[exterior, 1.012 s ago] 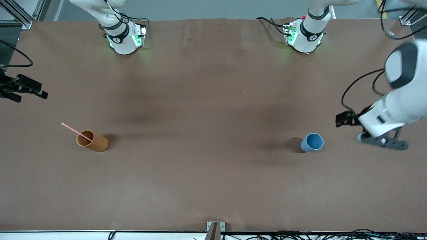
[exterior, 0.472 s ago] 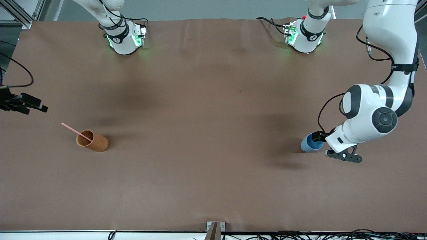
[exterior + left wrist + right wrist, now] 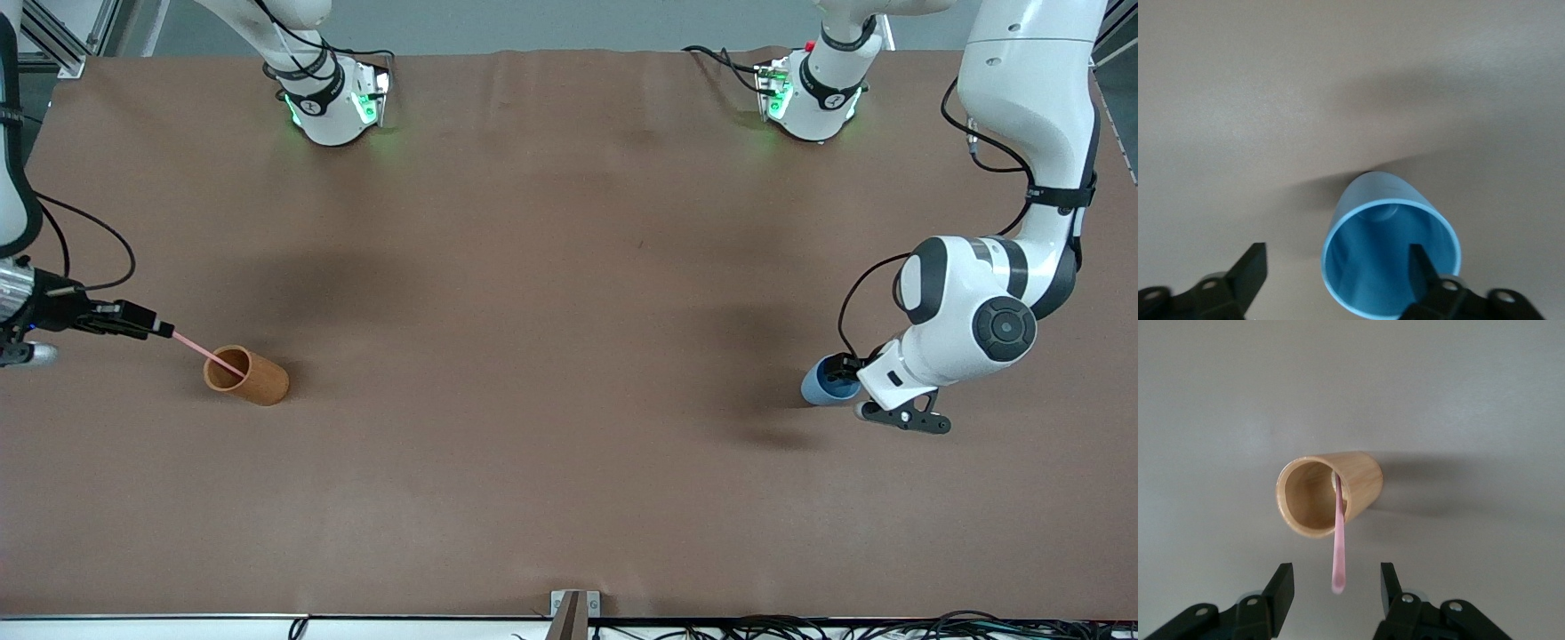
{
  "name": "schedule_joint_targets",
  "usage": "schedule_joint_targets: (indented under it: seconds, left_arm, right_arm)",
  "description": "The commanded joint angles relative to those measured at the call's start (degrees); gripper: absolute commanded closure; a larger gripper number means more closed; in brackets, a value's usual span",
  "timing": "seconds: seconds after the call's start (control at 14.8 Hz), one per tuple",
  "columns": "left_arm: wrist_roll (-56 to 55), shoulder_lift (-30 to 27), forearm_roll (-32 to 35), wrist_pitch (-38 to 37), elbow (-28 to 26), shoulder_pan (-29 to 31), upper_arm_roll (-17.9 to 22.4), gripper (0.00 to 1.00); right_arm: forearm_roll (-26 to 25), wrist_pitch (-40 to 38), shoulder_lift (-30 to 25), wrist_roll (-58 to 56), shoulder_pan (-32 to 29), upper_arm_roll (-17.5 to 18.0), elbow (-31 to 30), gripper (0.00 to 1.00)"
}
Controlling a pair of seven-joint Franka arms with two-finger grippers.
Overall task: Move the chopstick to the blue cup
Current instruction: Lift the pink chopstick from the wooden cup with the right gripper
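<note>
The pale-pink chopstick [image 3: 209, 354] leans in the orange-brown cup [image 3: 253, 380], which stands toward the right arm's end of the table. My right gripper [image 3: 160, 329] is open at the stick's upper end. In the right wrist view the stick's tip [image 3: 1338, 577] sits between the open fingers [image 3: 1281, 587], above the orange-brown cup [image 3: 1328, 493]. The blue cup [image 3: 816, 388] stands toward the left arm's end. My left gripper [image 3: 843, 366] is open at its rim. In the left wrist view one finger [image 3: 1418, 263] is inside the blue cup [image 3: 1371, 267] and the other finger is outside it.
The brown table [image 3: 551, 293] is bare between the two cups. Both arm bases [image 3: 333, 102] stand along the edge farthest from the front camera. A metal bracket [image 3: 569, 609] and cables sit at the nearest edge.
My right gripper has moved in from the table's end to the chopstick's upper tip. My left gripper came from the table's end and has settled at the blue cup's rim.
</note>
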Motion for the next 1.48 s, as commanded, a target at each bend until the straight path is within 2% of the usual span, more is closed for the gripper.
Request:
schedule_joint_targets:
  seconds: [0.0,0.13,0.2,0.27,0.4,0.67,0.74,0.94,1.08,1.21,1.42]
  left_arm:
    - [0.0,1.0,-1.9,1.9,-0.4,0.3,-0.1,0.36]
    - [0.0,0.7,-2.3,1.9,-0.9,0.3,-0.1,0.74]
    - [0.0,0.6,-2.3,1.9,-1.1,0.3,-0.1,0.87]
    - [0.0,0.5,-2.3,1.9,-1.1,0.3,-0.1,0.95]
    - [0.7,0.2,-1.8,1.6,-1.0,0.3,-0.1,0.99]
    - [-3.4,-3.9,-1.4,-0.5,0.6,-1.7,-0.7,1.0]
    - [-6.5,-4.5,-1.4,-2.3,1.9,-2.1,-2.1,1.0]
    - [-20.6,-4.8,-1.3,-5.4,5.0,-2.3,-8.7,1.0]
    - [-31.5,-4.9,1.3,-6.0,5.0,-2.4,-14.0,0.99]
    - [-44.2,-3.6,5.3,-6.0,6.4,-3.2,-20.2,0.99]
    - [-55.6,-0.5,6.9,-6.0,7.4,-7.3,-23.0,0.99]
  right_arm:
    - [3.3,0.4,1.7,-2.4,-1.3,0.8,0.9,0.52]
    - [3.9,0.3,1.8,-2.4,-1.3,0.8,0.9,0.54]
    - [4.0,-0.1,1.8,-2.4,-1.3,0.8,0.9,0.56]
    - [4.0,-0.3,1.8,-2.4,-1.9,0.8,0.9,0.56]
    - [4.0,-1.7,1.8,-2.5,-2.3,0.8,0.9,0.62]
    - [4.2,-2.1,1.8,-2.3,-2.6,0.8,0.9,0.87]
    - [4.2,-2.2,1.8,-2.3,-2.6,0.8,0.9,0.92]
    - [4.2,-2.3,1.5,-2.0,-2.5,0.8,1.4,0.96]
    - [4.2,-5.9,1.1,-1.5,-2.5,0.8,3.9,0.96]
    - [3.7,-13.6,0.7,1.0,-2.4,0.8,9.8,0.96]
    - [1.3,-21.6,-0.2,7.8,-1.1,1.3,18.5,0.97]
